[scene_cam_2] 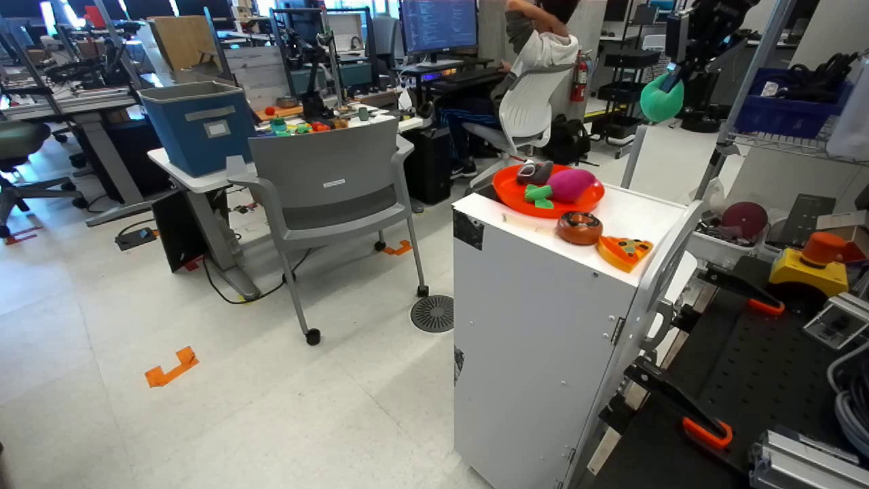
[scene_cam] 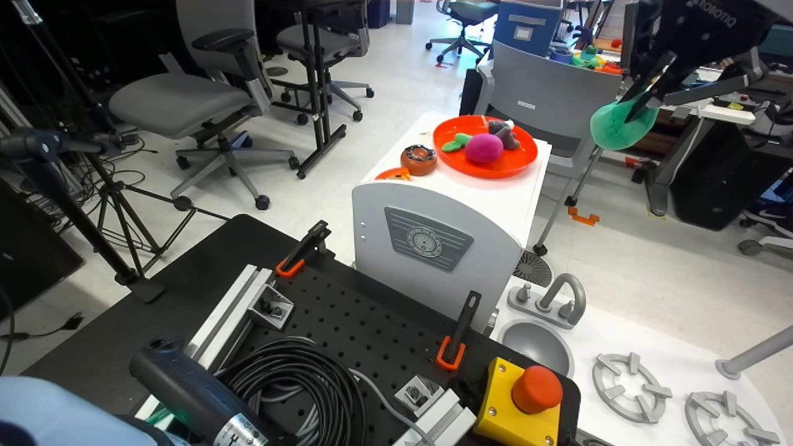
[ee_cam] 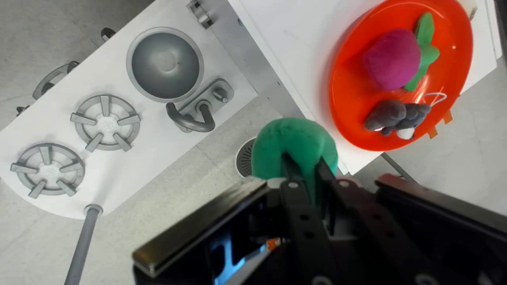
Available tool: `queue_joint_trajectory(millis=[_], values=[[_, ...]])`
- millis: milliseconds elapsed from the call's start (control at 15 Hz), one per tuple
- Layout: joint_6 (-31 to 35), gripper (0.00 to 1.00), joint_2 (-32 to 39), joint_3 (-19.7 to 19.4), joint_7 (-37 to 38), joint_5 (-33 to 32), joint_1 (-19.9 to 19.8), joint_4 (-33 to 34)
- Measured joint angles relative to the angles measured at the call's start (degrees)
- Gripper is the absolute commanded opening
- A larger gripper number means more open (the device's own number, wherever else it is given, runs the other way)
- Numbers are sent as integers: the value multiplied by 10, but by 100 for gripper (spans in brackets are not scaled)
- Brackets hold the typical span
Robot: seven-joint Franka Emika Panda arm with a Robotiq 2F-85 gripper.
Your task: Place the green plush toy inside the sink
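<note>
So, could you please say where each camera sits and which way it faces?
Wrist view: on the wrist, facing down toward the sink and orange plate; gripper at bottom.
In an exterior view: above the pegboard, facing down across it; gripper upper right.
In an exterior view: raised, out from the white cabinet, facing it and a monitor beyond; gripper upper right.
Both exterior views share the pegboard and held green plush toy.
</note>
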Motion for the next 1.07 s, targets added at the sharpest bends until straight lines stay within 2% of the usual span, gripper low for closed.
queue_joint_trajectory(millis=[467,867,1067], values=[[-10,3,17,-6,17,5,-7,12],[-2,3,59,-1,154,-92,1,40],[-3,3,84,-1,197,-120,3,56]])
